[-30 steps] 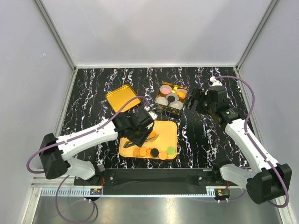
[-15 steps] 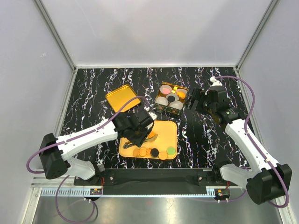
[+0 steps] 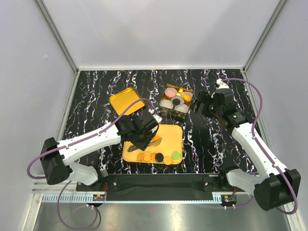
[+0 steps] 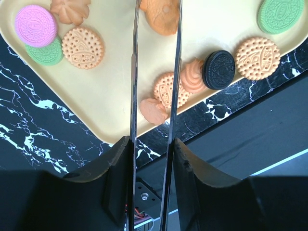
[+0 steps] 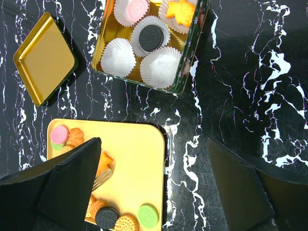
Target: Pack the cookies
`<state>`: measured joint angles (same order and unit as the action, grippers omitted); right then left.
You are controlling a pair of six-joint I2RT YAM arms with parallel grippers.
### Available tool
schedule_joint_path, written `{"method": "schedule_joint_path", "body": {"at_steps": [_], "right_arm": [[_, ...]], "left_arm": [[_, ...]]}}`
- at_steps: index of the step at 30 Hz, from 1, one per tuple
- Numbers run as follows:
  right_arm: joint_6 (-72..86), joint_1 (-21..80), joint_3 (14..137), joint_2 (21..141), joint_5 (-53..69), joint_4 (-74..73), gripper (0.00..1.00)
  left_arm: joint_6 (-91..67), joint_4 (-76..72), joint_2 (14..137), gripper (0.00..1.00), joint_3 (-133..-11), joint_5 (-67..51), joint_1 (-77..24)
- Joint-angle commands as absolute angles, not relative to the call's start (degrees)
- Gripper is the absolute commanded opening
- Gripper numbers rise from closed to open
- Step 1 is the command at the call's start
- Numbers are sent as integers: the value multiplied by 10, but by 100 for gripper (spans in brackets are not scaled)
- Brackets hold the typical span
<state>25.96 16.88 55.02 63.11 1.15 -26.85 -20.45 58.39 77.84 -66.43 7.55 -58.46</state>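
Cookies lie on the yellow tray (image 3: 172,134): a row along its near edge (image 3: 156,157) with a green one (image 3: 176,155) at the right. In the left wrist view I see a pink cookie (image 4: 36,19), a black one (image 4: 220,69) and several orange ones. My left gripper (image 3: 153,139) hangs over the tray, its long metal blades (image 4: 133,72) standing apart on either side of an orange cookie (image 4: 161,17); the blade tips are in view. My right gripper (image 3: 199,103) is wide open and empty, hovering right of the tin (image 3: 187,107).
The open tin (image 5: 190,72) holds white paper cups, three of them with a pink, a black (image 5: 150,37) and an orange cookie. Its gold lid (image 3: 126,100) lies left of it on the black marbled table. Grey walls enclose the workspace.
The left gripper's blades have drawn a little closer together around the orange cookie. The right arm has not moved.
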Motion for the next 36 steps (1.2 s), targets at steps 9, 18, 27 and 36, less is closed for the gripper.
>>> {"method": "schedule_joint_path", "body": {"at_steps": [9,18,27,36], "right_arm": [[257,172,562,624,8,-260,100],[258,172,563,626,10,-260,100],[260,172,559,624,13,-256,100],[256,172,557,620,17,-258,100]], "left_arm": [[-193,582,756,39,-720,97,-585],[-174,577,782,39,-787,95,-567],[-135,546,881,40,-931,92,-508],[-125,518,1013,40,-1041,100,-462]]}}
